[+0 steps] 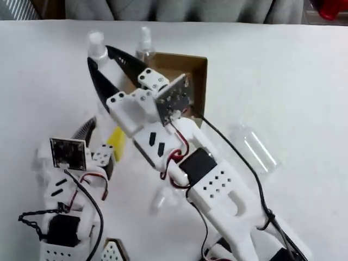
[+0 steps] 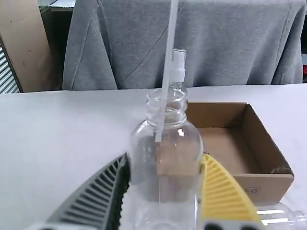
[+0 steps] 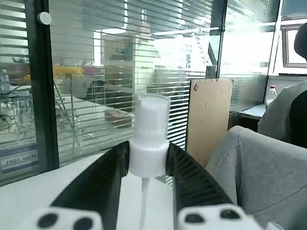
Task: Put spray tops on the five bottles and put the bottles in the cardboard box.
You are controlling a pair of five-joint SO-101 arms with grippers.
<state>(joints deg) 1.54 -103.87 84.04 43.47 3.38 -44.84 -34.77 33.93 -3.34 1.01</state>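
Open bottle point(image 2: 182, 143) upright, clamped between left gripper point(image 2: 164, 165) fingers, near-left of cardboard box point(image 2: 261, 143). Right gripper point(image 3: 147, 152) pinches spray top point(image 3: 151, 120) above it. Dip tube point(image 2: 165, 86) hangs slanted at the neck; can't tell if it's inside. Risks: tube snags the rim and bends, top seats crooked, or a downward push slips the bottle. Capped bottle point(image 2: 178, 67) just beyond could get bumped.

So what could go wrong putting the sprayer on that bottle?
The thin white tube slants into the clear plastic bottle, so the white spray top in the right gripper might land crooked. The left gripper only squeezes the bottle's sides, so pushing down could make it slip or tip.
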